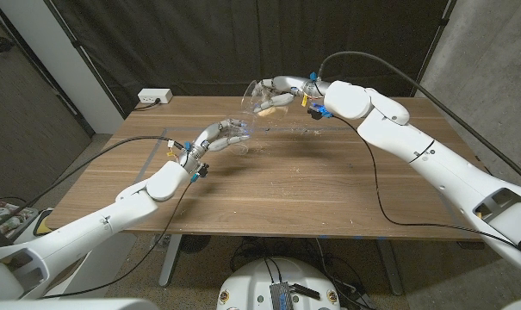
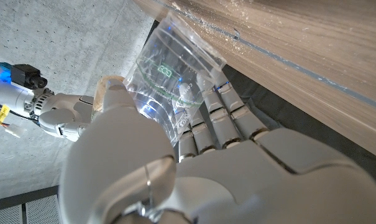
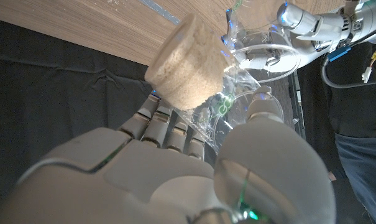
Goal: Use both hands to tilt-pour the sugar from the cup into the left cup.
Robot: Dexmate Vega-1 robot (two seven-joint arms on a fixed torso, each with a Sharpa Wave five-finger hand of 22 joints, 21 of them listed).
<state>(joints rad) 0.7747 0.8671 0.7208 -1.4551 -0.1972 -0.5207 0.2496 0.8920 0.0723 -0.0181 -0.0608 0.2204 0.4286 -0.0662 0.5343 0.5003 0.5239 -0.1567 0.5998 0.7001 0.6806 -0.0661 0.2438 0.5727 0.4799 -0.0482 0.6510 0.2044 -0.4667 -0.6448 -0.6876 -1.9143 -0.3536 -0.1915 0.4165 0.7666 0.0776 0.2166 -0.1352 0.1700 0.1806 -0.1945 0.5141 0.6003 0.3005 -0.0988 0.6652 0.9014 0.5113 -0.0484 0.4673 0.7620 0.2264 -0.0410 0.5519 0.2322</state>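
My arms are smooth white shells with rounded joints. My left hand (image 1: pixel 219 138) and right hand (image 1: pixel 282 89) have pale grey segmented fingers (image 2: pixel 215 118). Black cables loop along both forearms, with blue and yellow connectors at the wrists.

I see a matt wood-grain desk (image 1: pixel 286 185) and two clear, glossy, thin plastic cups (image 2: pixel 169 74) (image 3: pixel 237 93). The sugar (image 3: pixel 184 65) looks pale, grainy and rough; both hands (image 2: pixel 194 168) (image 3: pixel 175 174) are smooth grey plastic.

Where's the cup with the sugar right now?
In the head view, the sugar cup is tilted in the right hand above the table's far middle, just beyond the empty cup in the left hand.
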